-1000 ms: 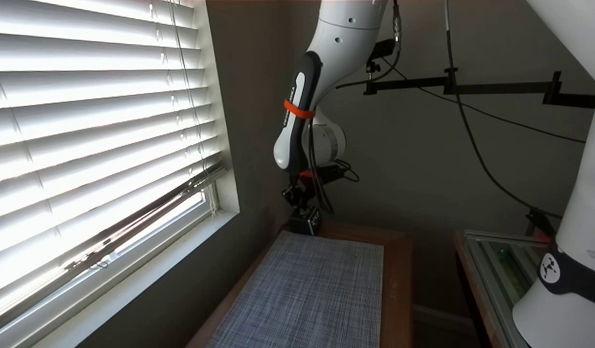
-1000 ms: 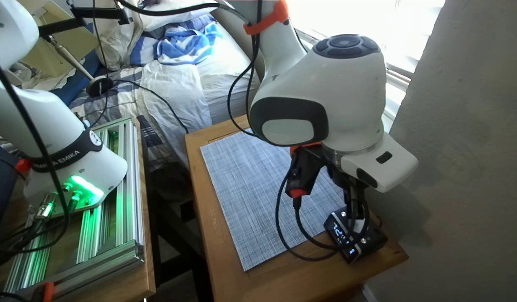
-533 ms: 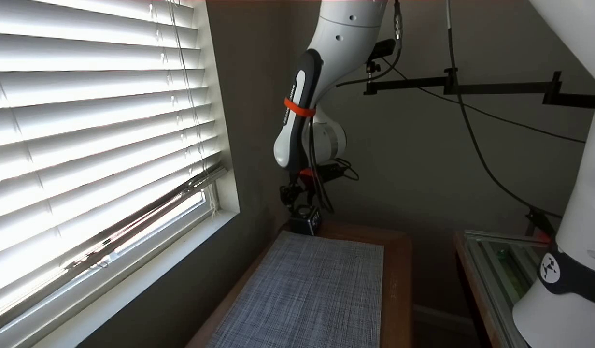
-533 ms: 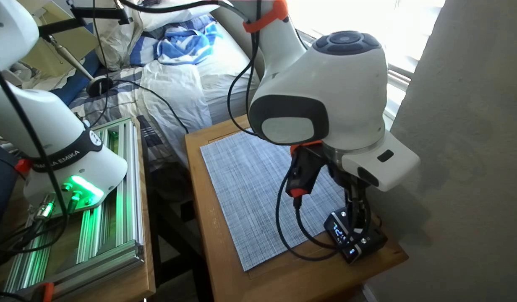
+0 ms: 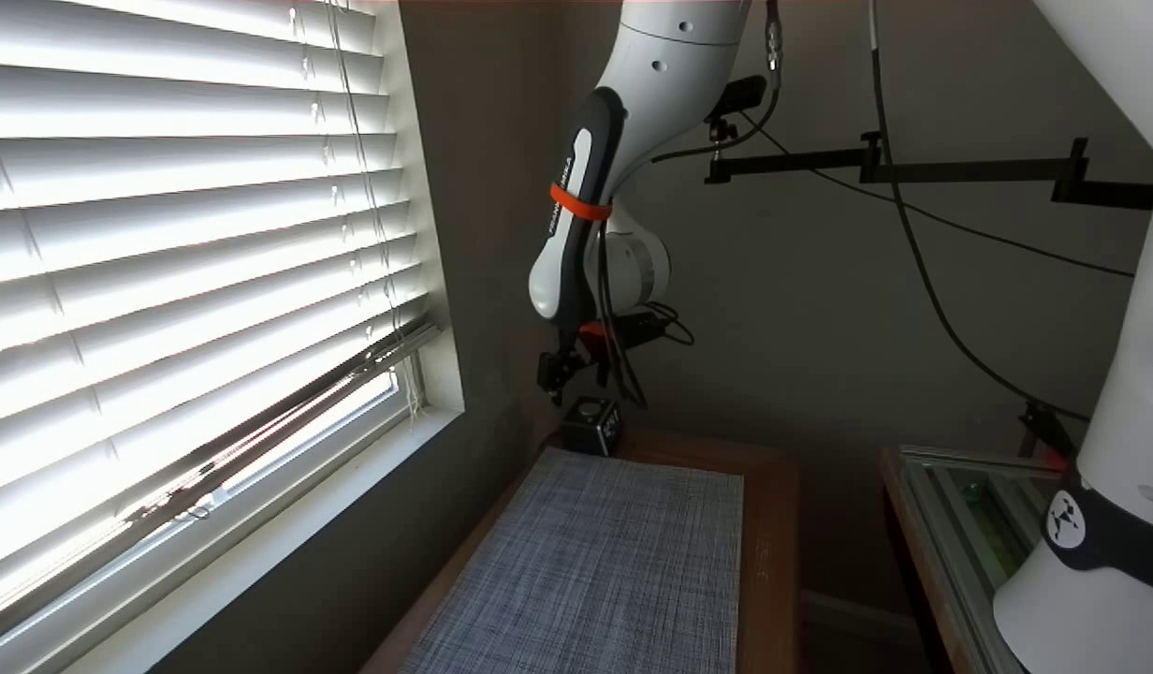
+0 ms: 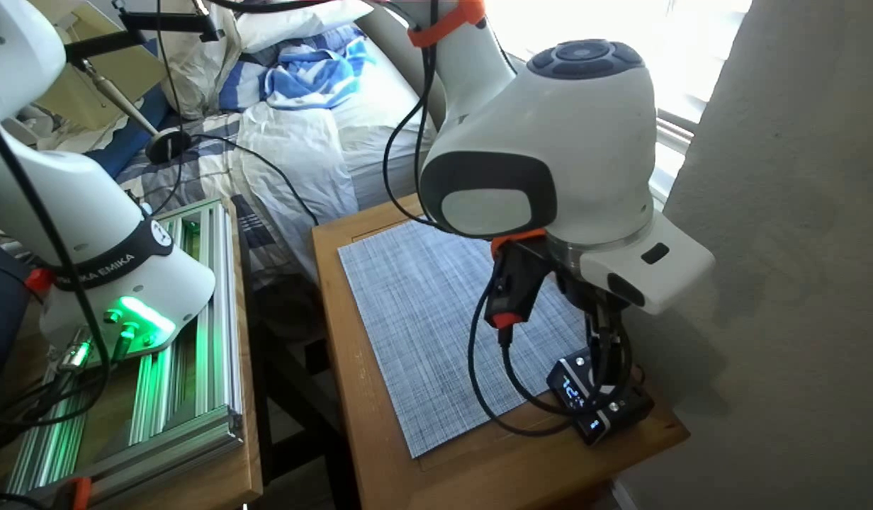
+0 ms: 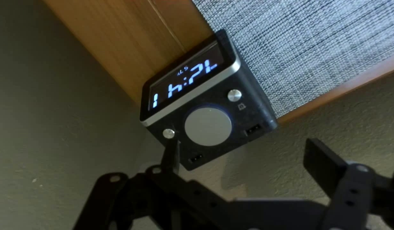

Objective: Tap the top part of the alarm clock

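Observation:
The alarm clock (image 7: 197,103) is a small dark box with a silver rim and a lit digital display, at the table corner in both exterior views. Its top part (image 7: 208,126) shows a large round silver-grey button between two small silver knobs. My gripper (image 7: 241,142) stands open with nothing between its fingers (image 7: 325,166). In the wrist view one fingertip overlaps the clock's edge by a small knob, and the other is over the wall side. In an exterior view the gripper (image 5: 575,386) hangs just above the clock (image 5: 591,432), with a visible gap.
A grey woven mat (image 5: 614,552) covers most of the wooden table (image 5: 768,543), close to the clock. Walls and a window with blinds (image 5: 183,234) stand near the arm. A black cable loop (image 6: 532,431) hangs from the wrist in front of the clock.
The gripper has spread its fingers and risen a little from the clock's top, where it was earlier. The round button now shows in an exterior view. The clock has stayed in place.

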`<state>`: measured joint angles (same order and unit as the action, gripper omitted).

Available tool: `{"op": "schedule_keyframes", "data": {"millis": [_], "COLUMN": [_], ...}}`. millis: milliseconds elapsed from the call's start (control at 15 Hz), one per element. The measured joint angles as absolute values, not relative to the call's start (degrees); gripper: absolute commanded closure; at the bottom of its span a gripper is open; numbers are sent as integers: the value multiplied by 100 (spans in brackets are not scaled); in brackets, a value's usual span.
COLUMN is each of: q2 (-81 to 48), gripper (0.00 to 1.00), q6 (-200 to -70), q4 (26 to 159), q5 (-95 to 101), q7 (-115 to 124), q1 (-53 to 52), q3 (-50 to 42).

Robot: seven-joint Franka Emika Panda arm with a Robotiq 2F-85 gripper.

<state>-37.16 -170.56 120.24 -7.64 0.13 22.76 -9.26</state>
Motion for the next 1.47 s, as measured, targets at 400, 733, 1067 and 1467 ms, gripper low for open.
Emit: {"op": "schedule_keyframes", "data": {"millis": [400, 733, 1067, 1467], "q2": [-3321, -3047, -2922, -2867], "gripper": [0, 0, 0, 0], "q6": [-17158, -17121, -17041, -17042], "q4": [12303, 12536, 12650, 12696], "q5": [-719, -577, -445, -426], "q7": [-35, -38, -66, -151], "q1": [2163, 1972, 1895, 1889], "q3": [-1051, -1296, -1364, -1346]}}
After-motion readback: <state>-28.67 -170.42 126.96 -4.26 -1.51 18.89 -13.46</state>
